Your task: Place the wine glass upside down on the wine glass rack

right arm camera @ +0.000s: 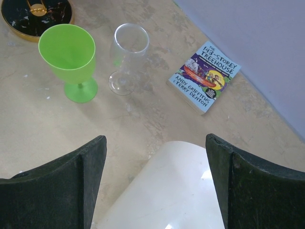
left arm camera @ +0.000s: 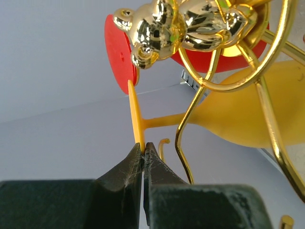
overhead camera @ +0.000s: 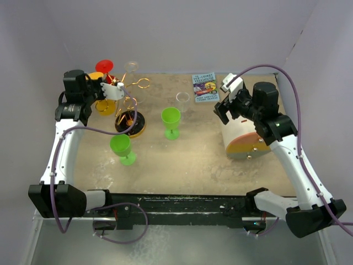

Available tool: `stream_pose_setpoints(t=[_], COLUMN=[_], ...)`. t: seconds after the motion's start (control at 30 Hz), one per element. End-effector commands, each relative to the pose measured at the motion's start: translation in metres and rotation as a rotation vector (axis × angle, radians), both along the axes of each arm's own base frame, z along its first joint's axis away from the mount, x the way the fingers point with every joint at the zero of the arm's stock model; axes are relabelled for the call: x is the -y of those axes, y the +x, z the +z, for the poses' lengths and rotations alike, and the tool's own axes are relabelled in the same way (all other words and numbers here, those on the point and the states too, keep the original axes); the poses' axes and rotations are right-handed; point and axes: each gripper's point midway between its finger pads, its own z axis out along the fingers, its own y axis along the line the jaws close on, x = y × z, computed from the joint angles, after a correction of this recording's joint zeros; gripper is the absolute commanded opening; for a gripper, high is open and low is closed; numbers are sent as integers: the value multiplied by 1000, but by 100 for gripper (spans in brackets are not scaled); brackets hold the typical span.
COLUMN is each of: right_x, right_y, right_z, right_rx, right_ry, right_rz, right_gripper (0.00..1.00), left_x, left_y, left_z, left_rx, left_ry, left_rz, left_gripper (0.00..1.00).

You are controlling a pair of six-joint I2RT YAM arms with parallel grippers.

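The wine glass is yellow plastic. My left gripper is shut on the rim of its thin foot. Its stem runs sideways behind a gold wire of the wine glass rack, under the rack's gold bear top. From above, the yellow glass hangs bowl-down at the rack beside my left gripper, with a red glass next to it. My right gripper stands open over a white cylinder, holding nothing.
The rack's black disc base stands at the left. Two green glasses and a clear glass stand mid-table. A clear glass is at the rack's far side. A book lies at the back.
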Motion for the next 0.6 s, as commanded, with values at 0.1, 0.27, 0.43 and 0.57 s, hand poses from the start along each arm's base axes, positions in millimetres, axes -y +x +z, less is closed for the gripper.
stream_pose_setpoints(t=[0.1, 0.27, 0.43, 0.57], right_x=[-4, -3, -3, -2], right_y=[3, 3, 3, 3], right_z=[6, 6, 6, 6], right_rx=[31, 30, 31, 29], right_ry=[15, 16, 15, 17], right_rz=[21, 20, 20, 19], right_gripper=[87, 87, 87, 87], left_x=[13, 15, 15, 17], left_y=[-14, -18, -21, -25], left_z=[41, 41, 40, 40], left_rx=[80, 69, 59, 55], left_ry=[-27, -32, -36, -45], left_rz=[-57, -63, -66, -71], left_gripper=[5, 5, 6, 7])
